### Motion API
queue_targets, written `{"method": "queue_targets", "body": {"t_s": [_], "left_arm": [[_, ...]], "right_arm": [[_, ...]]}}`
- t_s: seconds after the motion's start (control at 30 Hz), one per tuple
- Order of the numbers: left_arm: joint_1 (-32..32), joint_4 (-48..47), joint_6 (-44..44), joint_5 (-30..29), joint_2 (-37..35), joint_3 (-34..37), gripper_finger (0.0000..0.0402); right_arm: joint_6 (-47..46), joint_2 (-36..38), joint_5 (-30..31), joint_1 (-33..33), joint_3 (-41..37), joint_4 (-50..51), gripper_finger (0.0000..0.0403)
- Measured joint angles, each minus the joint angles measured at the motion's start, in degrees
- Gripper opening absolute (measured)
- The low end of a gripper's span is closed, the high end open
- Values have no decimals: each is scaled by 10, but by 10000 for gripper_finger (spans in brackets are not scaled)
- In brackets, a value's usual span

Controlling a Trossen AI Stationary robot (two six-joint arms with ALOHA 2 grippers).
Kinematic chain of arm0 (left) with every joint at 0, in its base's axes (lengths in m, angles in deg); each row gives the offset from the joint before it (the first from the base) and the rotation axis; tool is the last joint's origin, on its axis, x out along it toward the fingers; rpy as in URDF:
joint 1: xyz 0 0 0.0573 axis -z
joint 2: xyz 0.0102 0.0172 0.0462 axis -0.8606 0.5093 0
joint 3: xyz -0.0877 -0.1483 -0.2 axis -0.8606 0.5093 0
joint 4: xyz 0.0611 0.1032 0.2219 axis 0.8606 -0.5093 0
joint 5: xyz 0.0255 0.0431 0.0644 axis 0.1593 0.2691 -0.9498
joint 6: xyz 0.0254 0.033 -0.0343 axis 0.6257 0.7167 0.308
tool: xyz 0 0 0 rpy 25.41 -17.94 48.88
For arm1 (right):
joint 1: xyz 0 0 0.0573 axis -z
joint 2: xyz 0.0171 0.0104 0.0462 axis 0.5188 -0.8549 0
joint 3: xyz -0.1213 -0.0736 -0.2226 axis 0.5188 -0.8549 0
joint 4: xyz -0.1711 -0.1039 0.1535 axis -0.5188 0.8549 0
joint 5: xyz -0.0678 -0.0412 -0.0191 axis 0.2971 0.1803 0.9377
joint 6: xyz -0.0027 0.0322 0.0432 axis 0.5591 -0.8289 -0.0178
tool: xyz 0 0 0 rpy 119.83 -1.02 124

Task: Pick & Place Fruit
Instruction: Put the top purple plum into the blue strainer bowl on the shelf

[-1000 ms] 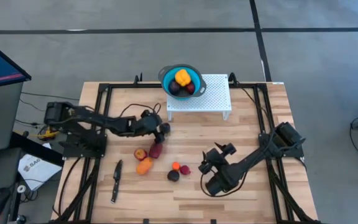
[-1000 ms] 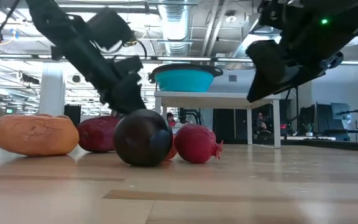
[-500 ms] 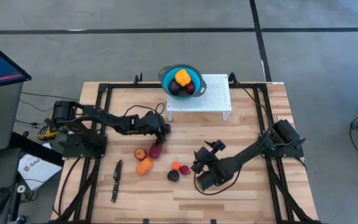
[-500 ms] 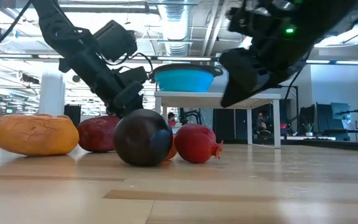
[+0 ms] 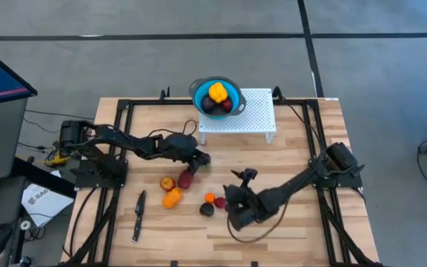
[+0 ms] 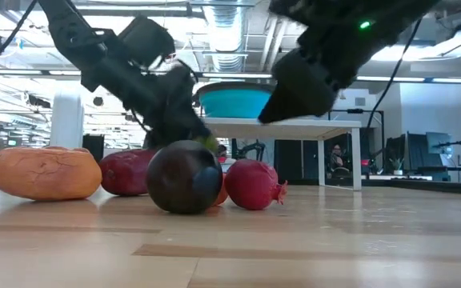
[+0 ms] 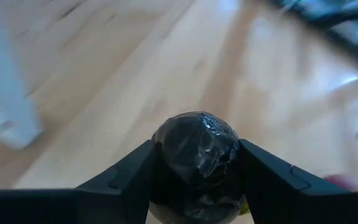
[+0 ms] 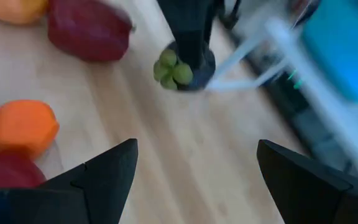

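1. Currently, the left gripper (image 7: 194, 186) is clamped on a near-black fruit (image 7: 196, 151), beside the dark red fruit (image 5: 186, 179).
2. Right gripper (image 8: 191, 180): fingers spread apart, empty, near the orange fruit (image 8: 21, 126).
3. Blue bowl (image 5: 197, 87) on the white stand (image 5: 254, 119) contains three fruits.

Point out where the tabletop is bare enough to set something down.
Bare wood lies right of the white stand, and along the front edge right of the knife. Crowded: the middle, where loose fruit sits between the left claw and right claw.
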Motion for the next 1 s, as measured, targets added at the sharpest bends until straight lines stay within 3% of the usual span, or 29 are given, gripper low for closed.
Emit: {"method": "queue_targets", "body": {"t_s": [0.13,0.23,0.57,0.8,1.0], "left_arm": [[0,70,-44,61,-32,0,201],[3,109,-72,89,-60,0,208],[29,126,-82,91,-137,0,211],[35,133,-81,91,-142,0,213],[35,135,-81,88,-142,0,217]], "right_arm": [[66,0,105,-21,-4,-43,324],[145,0,128,-14,-4,-112,324],[544,0,124,55,-4,-506,324],[690,0,70,89,-4,-581,324],[718,0,64,97,-4,-585,308]]}}
